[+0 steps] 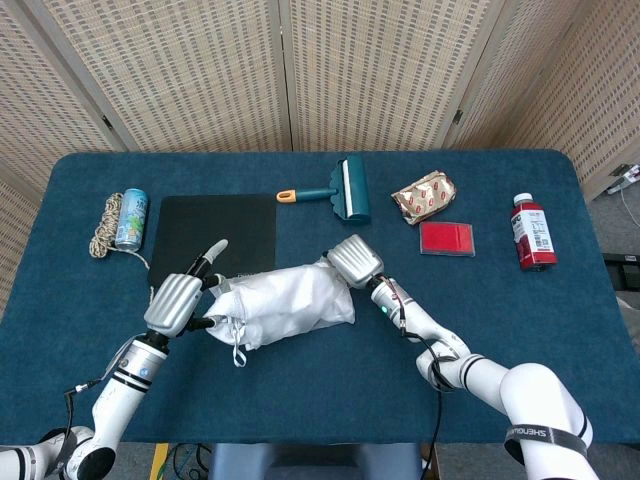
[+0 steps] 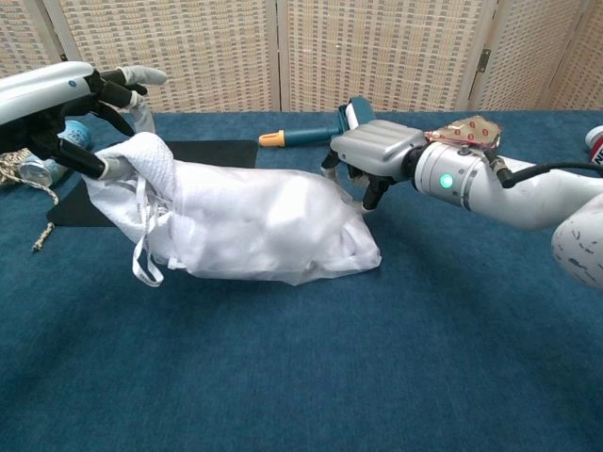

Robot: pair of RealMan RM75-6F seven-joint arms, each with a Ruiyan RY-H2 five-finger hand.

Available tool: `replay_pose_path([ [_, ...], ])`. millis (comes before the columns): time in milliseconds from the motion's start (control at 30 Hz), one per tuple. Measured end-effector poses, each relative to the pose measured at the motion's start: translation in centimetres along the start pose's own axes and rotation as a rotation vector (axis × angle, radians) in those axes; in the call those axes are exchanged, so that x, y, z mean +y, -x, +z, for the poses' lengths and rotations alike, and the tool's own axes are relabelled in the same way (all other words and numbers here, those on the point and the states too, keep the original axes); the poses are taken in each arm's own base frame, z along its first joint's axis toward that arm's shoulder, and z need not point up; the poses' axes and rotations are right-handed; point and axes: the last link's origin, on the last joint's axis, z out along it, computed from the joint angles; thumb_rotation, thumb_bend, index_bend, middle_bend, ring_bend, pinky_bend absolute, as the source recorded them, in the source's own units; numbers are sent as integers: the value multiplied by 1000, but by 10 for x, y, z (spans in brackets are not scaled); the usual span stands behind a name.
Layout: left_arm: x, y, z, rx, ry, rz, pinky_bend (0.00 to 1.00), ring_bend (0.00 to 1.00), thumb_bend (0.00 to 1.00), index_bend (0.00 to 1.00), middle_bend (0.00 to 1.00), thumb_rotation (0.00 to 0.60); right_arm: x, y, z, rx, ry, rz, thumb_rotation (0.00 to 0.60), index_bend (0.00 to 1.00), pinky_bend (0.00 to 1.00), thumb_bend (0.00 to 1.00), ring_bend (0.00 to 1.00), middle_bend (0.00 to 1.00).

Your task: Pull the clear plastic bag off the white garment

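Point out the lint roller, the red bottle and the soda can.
lint roller [image 1: 353,190], head view, on the teal roller head.
red bottle [image 1: 533,234], head view, on the label at mid-body.
soda can [image 1: 131,219], head view, on the can's side.

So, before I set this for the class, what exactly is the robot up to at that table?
It is working on a white garment wrapped in a clear plastic bag in the middle of the blue table. The left hand grips one end of the bundle, where the fabric bunches and a strap hangs. The right hand is at the opposite end, fingers curled down onto the plastic. The bag is not yet off; whether the right hand has actually caught it is unclear.
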Motion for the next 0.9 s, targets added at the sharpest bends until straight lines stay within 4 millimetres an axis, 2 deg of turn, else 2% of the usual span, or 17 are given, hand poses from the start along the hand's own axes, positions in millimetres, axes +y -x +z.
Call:
replay_pose_path([
  [433, -7, -4, -3, 8, -17, 17, 212, 0, 509, 728, 0, 600, 8, -1, -7, -2, 17, 3, 600, 632, 1000, 353, 1000, 1000],
  [900, -26, -8, -11, 24, -67, 43, 211, 0, 523, 744, 9, 600, 21, -2, -23, 2, 45, 18, 600, 641, 1000, 356, 1000, 1000],
])
